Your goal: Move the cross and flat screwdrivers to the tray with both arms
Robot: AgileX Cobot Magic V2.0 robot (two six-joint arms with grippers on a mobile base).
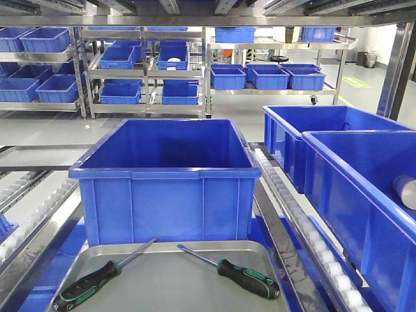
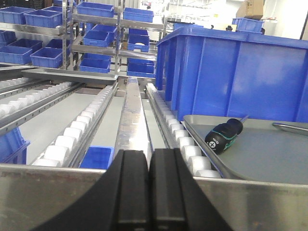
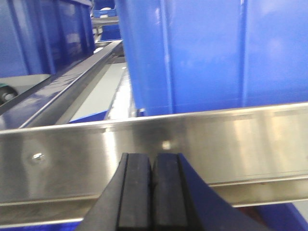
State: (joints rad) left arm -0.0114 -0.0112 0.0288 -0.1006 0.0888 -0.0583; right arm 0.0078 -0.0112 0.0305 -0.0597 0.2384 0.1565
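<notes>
At the near edge of the roller conveyor, both wrist views show the jaws clenched with nothing between them: left gripper (image 2: pixel 148 192) pads pressed together behind a steel rail, right gripper (image 3: pixel 153 195) likewise, facing a steel rail (image 3: pixel 192 139) with the blue bin wall beyond. Both screwdrivers already lie in the tray (image 1: pixel 162 286): left screwdriver (image 1: pixel 91 283) near the tray's left edge, shaft pointing toward the far rim; right screwdriver (image 1: pixel 244 272) toward the right edge, shaft angled to the far-left. Shafts converge toward the tray's far rim but stay apart. Judgement: transfer looks done, the step in hand is retreat or rest. To do it well, keep both arms low and back, clear of the tray rim so nothing gets nudged; avoid sweeping across the handles. Just beyond the tray's far rim sits an empty blue bin (image 1: pixel 168 179); more bins to the right (image 1: pixel 351 188) and on far racks (image 1: pixel 140 65). Writing: the left wrist view shows a cross symbol and small print on the handle butt (image 2: pixel 215 142), too small to read; no other brands legible.
</notes>
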